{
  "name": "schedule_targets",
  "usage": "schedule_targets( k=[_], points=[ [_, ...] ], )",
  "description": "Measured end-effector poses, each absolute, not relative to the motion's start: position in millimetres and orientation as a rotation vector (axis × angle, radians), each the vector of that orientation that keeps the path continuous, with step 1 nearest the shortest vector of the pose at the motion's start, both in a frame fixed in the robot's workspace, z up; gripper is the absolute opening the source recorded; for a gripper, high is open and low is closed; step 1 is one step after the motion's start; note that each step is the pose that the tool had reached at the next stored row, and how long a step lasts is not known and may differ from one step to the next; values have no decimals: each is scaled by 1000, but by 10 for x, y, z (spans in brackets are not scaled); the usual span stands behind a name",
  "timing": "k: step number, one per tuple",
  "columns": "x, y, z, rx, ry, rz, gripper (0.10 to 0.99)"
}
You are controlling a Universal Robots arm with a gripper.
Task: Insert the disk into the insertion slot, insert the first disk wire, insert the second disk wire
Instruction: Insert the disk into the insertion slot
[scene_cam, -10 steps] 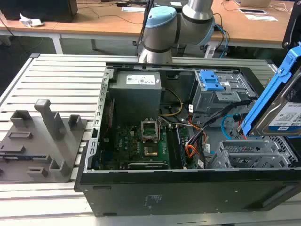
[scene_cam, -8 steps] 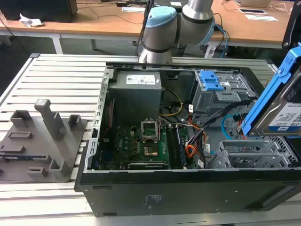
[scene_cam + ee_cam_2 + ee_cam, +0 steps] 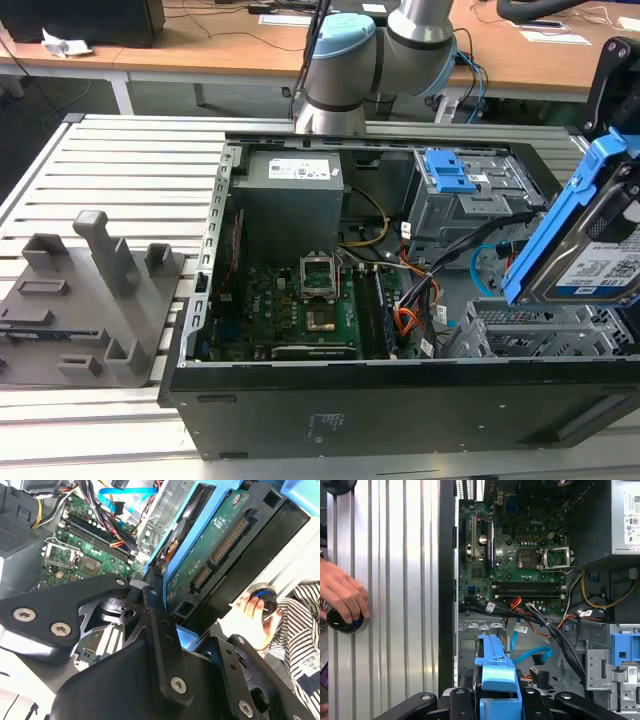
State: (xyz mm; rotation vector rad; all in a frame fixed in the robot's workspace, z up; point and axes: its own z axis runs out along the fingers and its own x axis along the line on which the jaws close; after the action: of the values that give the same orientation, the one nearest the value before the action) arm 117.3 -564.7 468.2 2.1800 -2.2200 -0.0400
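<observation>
**The disk [image 3: 588,240], a flat silver-black hard drive in a bright blue plastic carrier, held over the insertion slot [image 3: 530,335]**

The black gripper [image 3: 497,706] of the arm has its fingers [image 3: 456,700] clenched on the disk, one on each side of the blue carrier. In the second wrist view the green circuit-board side of the disk [image 3: 210,545] is turned to the camera.

In the exterior view the disk is in the air at the exterior view's right. It is tilted, and its white label faces the camera. Its low edge is near the top of the insertion slot, a silver-grey perforated sheet-metal cage inside the open black computer case [image 3: 330,410]. The disk is not inside the bay. I cannot tell if it touches the cage.

The light blue flat cable [image 3: 532,656] curves loose inside the case, between the slot and the taller grey cage with blue tabs [image 3: 465,200]. The thin red-orange wire [image 3: 404,322] lies just beside the green motherboard [image 3: 300,310].

A person's hand [image 3: 342,592] rests on a round black and blue knob [image 3: 342,622] on the ribbed aluminium table [image 3: 395,580], apart from the case. A grey plastic fixture plate [image 3: 90,300] lies on the table, at the exterior view's left of the case.
</observation>
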Motion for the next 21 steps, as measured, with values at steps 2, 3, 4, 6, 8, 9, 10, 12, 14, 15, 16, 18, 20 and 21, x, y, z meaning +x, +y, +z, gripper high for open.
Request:
schedule_targets(
  k=[2,3,4,6,8,9,10,12,14,15,16,18,20,21],
  points=[
    [1172,-5647,4636,2180,-2220,-40,365],
    [1172,-5647,4620,2180,-2220,-40,365],
    [1172,-5647,4585,2180,-2220,-40,365],
    [1172,-5647,4539,2180,-2220,-40,365],
    [1173,-5645,4457,2180,-2220,-40,365],
    [1173,-5644,4421,2180,-2220,-40,365],
    [1173,-5623,4381,2180,-2220,-40,365],
    [1173,-5571,4354,2180,-2220,-40,365],
    [1173,-5536,4332,2180,-2220,-40,365],
    [1173,-5526,4324,2180,-2220,-40,365],
    [1173,-5516,4306,2180,-2220,-40,365],
    [1173,-5511,4287,2180,-2220,-40,365],
    [1173,-5501,4255,2180,-2220,-40,365],
    [1172,-5500,4247,2180,-2220,-40,365]
  ],
)
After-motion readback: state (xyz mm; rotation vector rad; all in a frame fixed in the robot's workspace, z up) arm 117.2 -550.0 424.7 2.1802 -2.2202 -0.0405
